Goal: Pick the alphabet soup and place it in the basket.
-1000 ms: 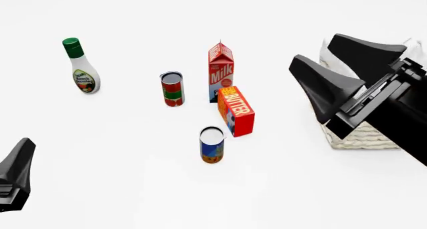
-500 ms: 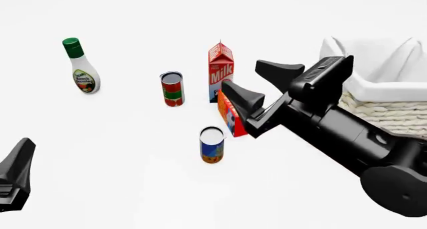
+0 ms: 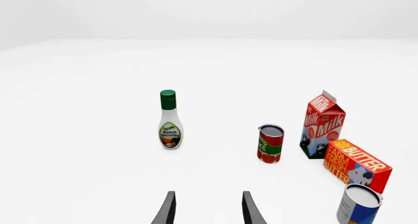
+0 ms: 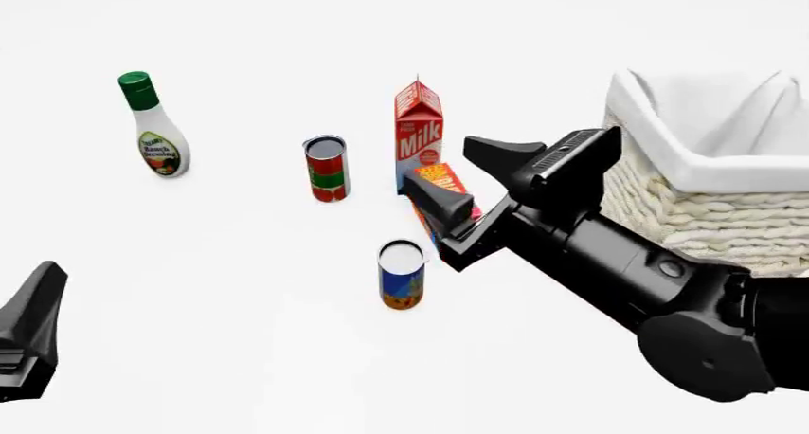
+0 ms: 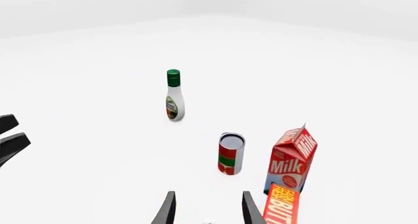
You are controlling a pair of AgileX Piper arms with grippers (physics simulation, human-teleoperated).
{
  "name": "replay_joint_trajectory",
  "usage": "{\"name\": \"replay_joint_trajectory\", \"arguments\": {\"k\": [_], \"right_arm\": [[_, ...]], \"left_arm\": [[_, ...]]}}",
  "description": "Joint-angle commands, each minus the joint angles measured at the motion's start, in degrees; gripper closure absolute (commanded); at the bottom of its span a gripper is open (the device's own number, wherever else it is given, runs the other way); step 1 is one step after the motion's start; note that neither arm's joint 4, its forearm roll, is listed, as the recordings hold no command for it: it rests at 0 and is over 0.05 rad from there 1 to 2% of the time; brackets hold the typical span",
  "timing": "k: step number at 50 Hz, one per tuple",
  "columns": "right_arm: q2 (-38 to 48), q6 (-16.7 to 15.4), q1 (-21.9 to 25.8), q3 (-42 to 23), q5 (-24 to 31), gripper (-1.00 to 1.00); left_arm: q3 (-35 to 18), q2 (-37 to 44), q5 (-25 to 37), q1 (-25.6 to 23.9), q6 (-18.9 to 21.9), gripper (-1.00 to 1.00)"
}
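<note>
Nearest the camera in the front view: left gripper (image 4: 28, 334), parked low and well to the left of the alphabet soup (image 4: 402, 275), only one dark finger showing there. From its own wrist camera, two finger tips apart with nothing between them, so open, moderately wide. Soup can visible there at the edge, off to the side of the fingers, not in line with them.

Next out: alphabet soup, upright on the white table (image 4: 227, 292), long axis vertical, silver top facing up, blue label shading to orange-brown at the base. Standing alone, clear on its near and left sides.

Just past the soup and to its right: right gripper (image 4: 471, 178), jaws spread wide and empty, raised above can height and reaching in from the right. Soup lying below and slightly nearer than the finger tips, toward their left. Clearly the closer arm. Likely need: drop a little so the open fingers straddle the butter box from its sides.

Directly behind the soup, partly hidden by the right gripper: butter box (image 4: 440, 181), a close neighbour. Behind that, milk carton (image 4: 419, 135). Left of the milk, red-and-green can (image 4: 326, 169). Far left of the soup, ranch dressing bottle (image 4: 154, 138).

Well right of the soup: basket (image 4: 683, 202), lined in white cloth, open at the top.
</note>
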Motion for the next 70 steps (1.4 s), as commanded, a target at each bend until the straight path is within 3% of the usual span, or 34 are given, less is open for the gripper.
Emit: {"name": "replay_joint_trajectory", "arguments": {"k": [1, 70], "right_arm": [[2.4, 0.5, -0.1, 0.0, -1.6, -1.0], [16.3, 3.4, -1.3, 0.8, -10.4, -1.0]], "left_arm": [[0.0, 0.0, 0.0, 0.0, 0.0, -1.0], [0.0, 0.0, 0.0, 0.0, 0.0, -1.0]]}}
